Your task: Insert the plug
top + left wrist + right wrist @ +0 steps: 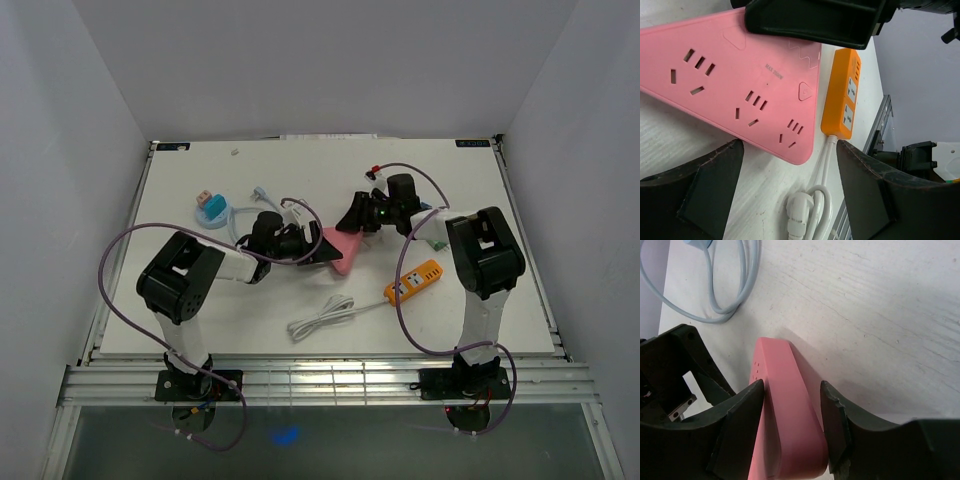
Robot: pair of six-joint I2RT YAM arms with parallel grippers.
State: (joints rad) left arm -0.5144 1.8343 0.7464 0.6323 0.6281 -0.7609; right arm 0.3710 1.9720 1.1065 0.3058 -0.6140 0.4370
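Note:
A pink triangular power strip (340, 252) lies mid-table, sockets up; it also shows in the left wrist view (735, 80). My right gripper (353, 218) straddles its far edge (785, 405), and its fingers (742, 425) press on both sides of it. My left gripper (316, 250) is open and empty at the strip's near-left side, its fingers (700, 195) apart at the strip's corner. A white plug (801, 212) on a coiled white cable (320, 318) lies in front, leading to an orange power strip (415, 280), also in the left wrist view (842, 97).
A light blue cable (250, 212) loops at the back left, next to a blue disc (211, 212) with a small block on it. The cable also shows in the right wrist view (735, 295). The table's front edge rail (545, 290) runs past the orange strip.

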